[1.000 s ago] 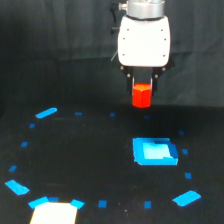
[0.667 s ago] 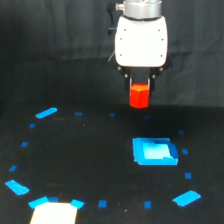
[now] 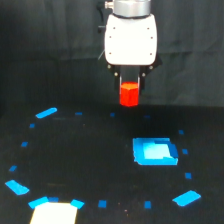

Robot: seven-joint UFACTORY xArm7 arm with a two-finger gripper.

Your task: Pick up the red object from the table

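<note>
The red object (image 3: 129, 94) is a small bright red block with an orange top. It hangs between the fingers of my gripper (image 3: 129, 90), well above the black table (image 3: 90, 160). The gripper's white body sits above it at the top centre of the exterior view. The jaws are shut on the block's upper part; its lower half shows below them.
A larger blue square piece (image 3: 154, 152) lies on the table below and toward the exterior view's right of the gripper. Small blue tape marks ring the table. A pale patch (image 3: 54, 212) with blue edges sits at the bottom left. A dark curtain hangs behind.
The gripper with the red block has moved toward the exterior view's left. The blue piece has not moved.
</note>
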